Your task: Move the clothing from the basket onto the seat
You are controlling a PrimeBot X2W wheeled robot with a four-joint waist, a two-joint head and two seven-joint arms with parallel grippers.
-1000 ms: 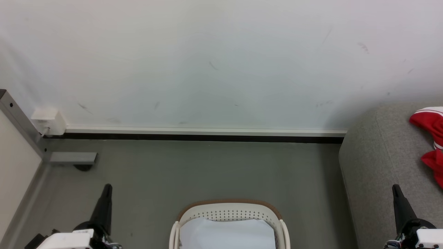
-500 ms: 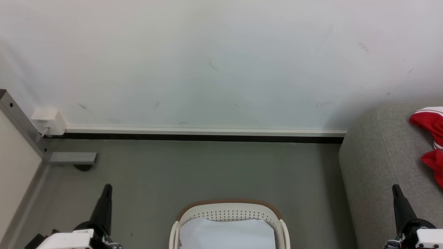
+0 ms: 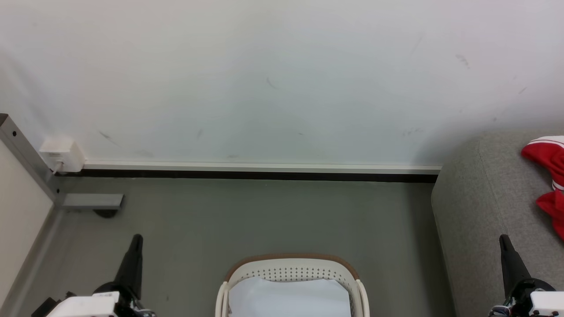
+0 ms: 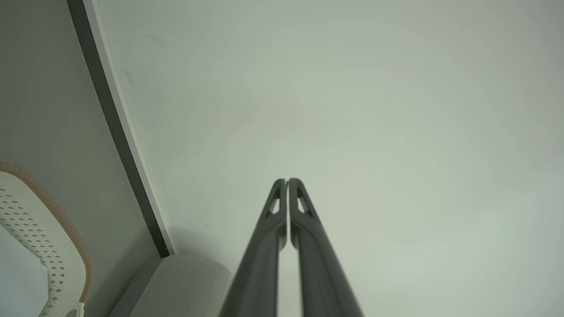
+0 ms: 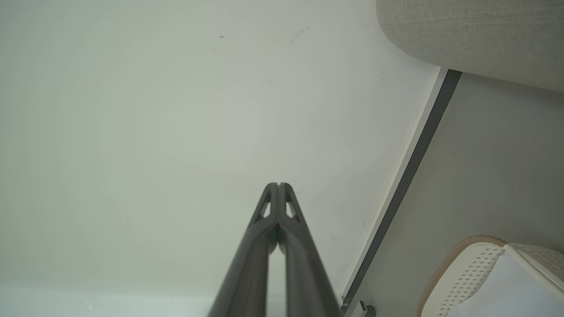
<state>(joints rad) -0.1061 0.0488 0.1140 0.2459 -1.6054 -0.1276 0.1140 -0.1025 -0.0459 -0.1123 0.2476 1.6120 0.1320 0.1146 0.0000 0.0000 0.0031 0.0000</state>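
Looks ~done: red clothing (image 3: 546, 156) lies on grey seat (image 3: 476, 211) at right, basket (image 3: 291, 269) shows just a white sheet (image 3: 288, 297), no red visible (near part cut off), left tool (image 3: 137, 240) & right tool (image 3: 503, 241) both pinched together, holding nothing.

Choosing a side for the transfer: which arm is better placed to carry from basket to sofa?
Right, likely. The oval cream perforated plastic basket sits midway between the left end effector and right end effector, both shut, but the large light-grey woven sofa lies beside the right one.
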